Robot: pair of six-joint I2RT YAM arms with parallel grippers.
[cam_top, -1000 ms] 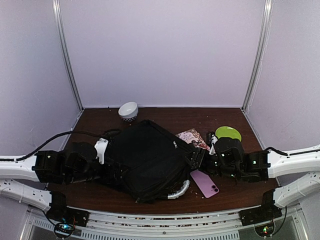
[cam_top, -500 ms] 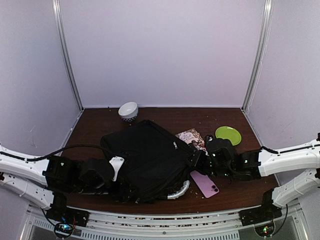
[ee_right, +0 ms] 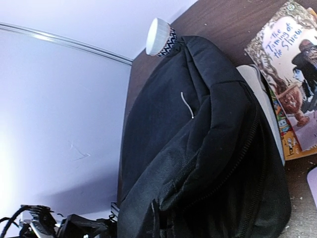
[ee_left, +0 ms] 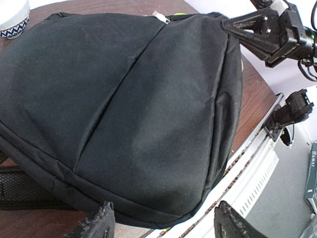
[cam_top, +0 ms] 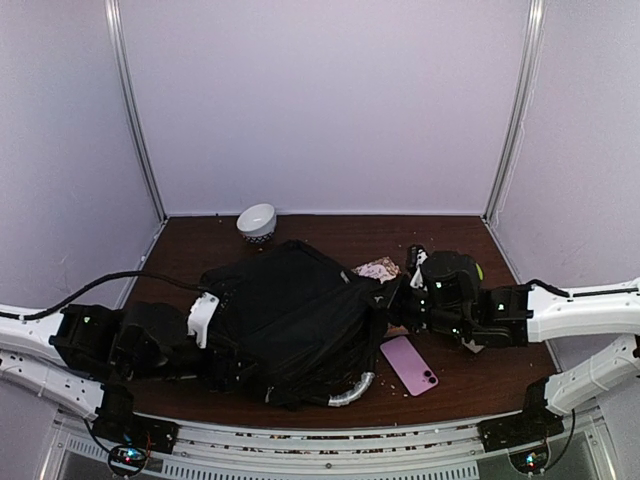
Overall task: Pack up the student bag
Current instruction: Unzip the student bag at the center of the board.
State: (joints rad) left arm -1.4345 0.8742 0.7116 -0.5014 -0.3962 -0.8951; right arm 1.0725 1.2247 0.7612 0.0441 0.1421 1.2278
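Observation:
The student bag point(cam_top: 290, 315) is a big black fabric backpack lying across the middle of the table, with its grey-white handle point(cam_top: 350, 390) curling at the near edge. My right gripper point(cam_top: 392, 305) is shut on the bag's right edge, where bunched fabric and a zipper point(ee_right: 247, 144) hide the fingers in the right wrist view. That edge is lifted off the table. My left gripper point(ee_left: 166, 225) is open at the bag's left end. In the left wrist view, the bag point(ee_left: 124, 99) has its rounded corner sitting between the two fingertips point(ee_left: 99, 220).
A picture book point(cam_top: 378, 269) pokes out from behind the bag at the right, and a pink phone point(cam_top: 409, 365) lies near the front. A white patterned bowl point(cam_top: 257, 222) stands at the back. A sliver of a green plate point(cam_top: 478, 268) shows behind the right arm.
My right gripper has closed on the bag's right edge and pulled it up and back. The left arm swung in toward the bag, then drew back left, its jaws narrowing a little.

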